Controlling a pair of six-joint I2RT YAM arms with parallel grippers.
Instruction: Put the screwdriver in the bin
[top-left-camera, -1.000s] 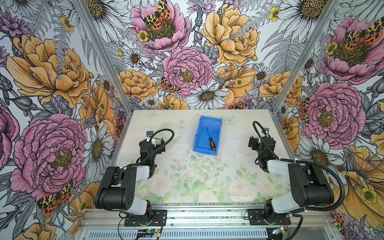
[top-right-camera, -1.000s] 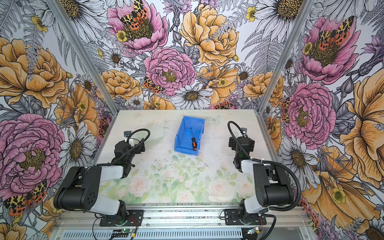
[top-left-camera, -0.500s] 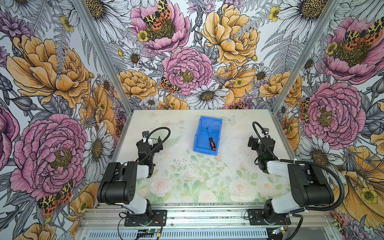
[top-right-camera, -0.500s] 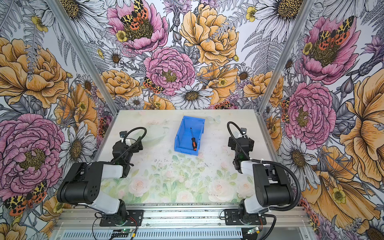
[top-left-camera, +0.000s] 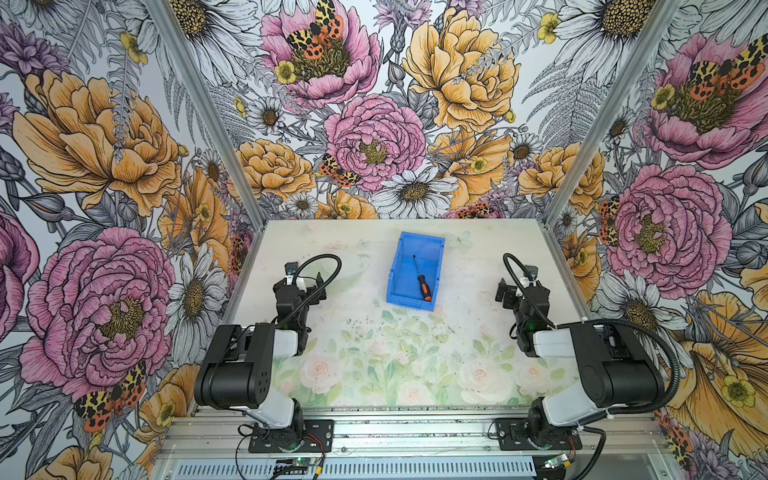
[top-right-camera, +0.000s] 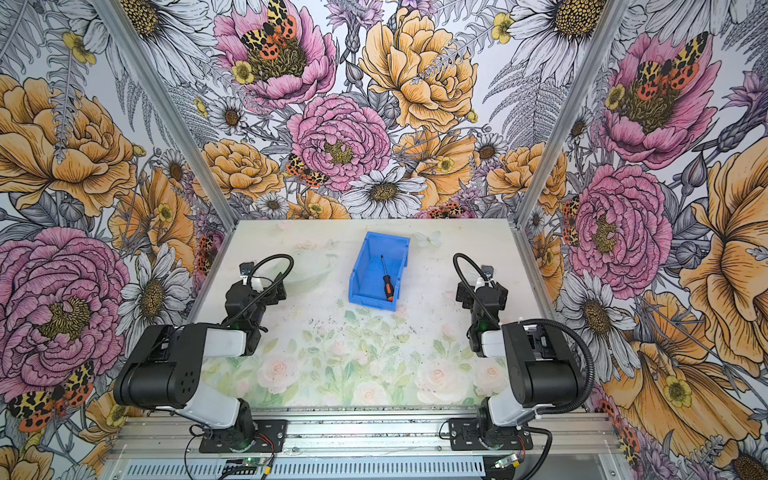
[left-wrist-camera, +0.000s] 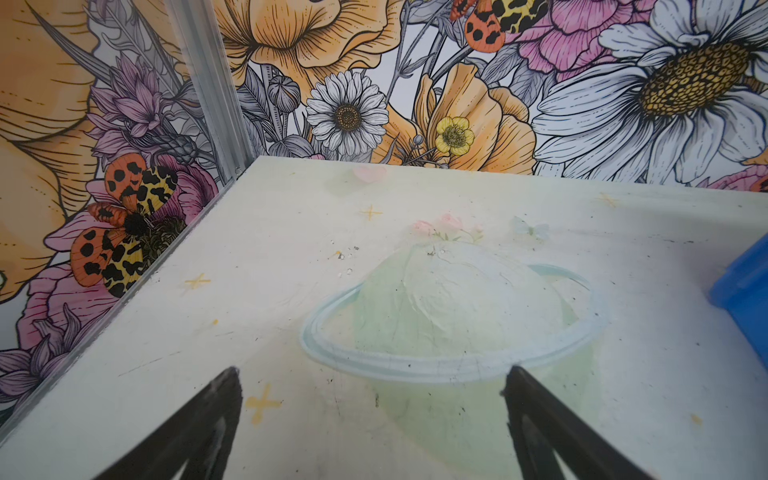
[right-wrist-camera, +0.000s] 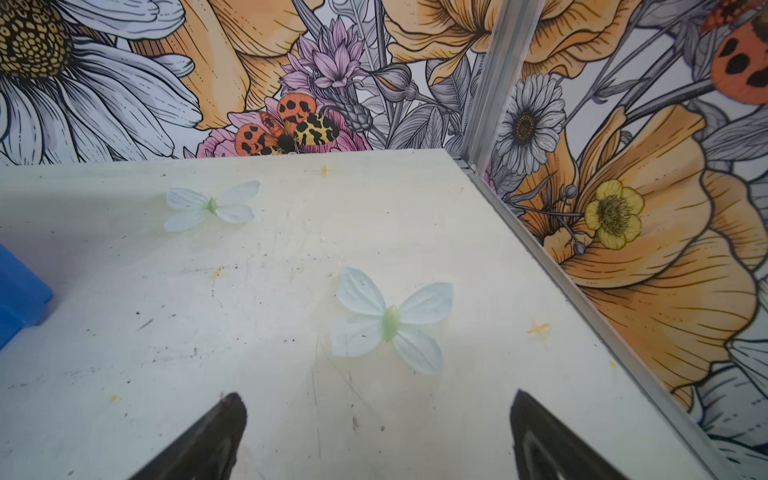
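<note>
**Screwdriver lies in the bin, both pincers empty**

On the left of both top views, the left pincer (top-left-camera: 306, 286) (top-right-camera: 268, 291) hangs low over the counter (top-left-camera: 374, 353) (top-right-camera: 332, 357), well apart from the bin. From above its jaws are hard to read. The left wrist view settles it: the left pincer (left-wrist-camera: 372, 374) stands wide open with nothing between its dark tips, only bare counter (left-wrist-camera: 270, 257) and a faded planet print (left-wrist-camera: 449, 316) ahead of it. That view catches just a blue corner of the bin (left-wrist-camera: 744, 291) at its edge and none of the inside.

Only the top views look into the bin (top-left-camera: 402, 282) (top-right-camera: 366, 279), which sits mid-counter toward the back wall. The screwdriver (top-left-camera: 420, 277) (top-right-camera: 386, 279) lies flat on its floor, toward the bin's right side. Its thin shaft points to the back and its orange-and-black handle rests near the low front lip. Nothing touches it.

On the right, the right pincer (top-left-camera: 515, 293) (top-right-camera: 478, 293) also hangs low, well apart from the bin. The right wrist view shows the right pincer (right-wrist-camera: 376, 395) spread wide and holding nothing, over counter (right-wrist-camera: 249, 291) with two pale butterfly prints (right-wrist-camera: 390, 320). Here too only a corner of the bin (right-wrist-camera: 20, 291) shows, and the screwdriver is out of sight.
</note>
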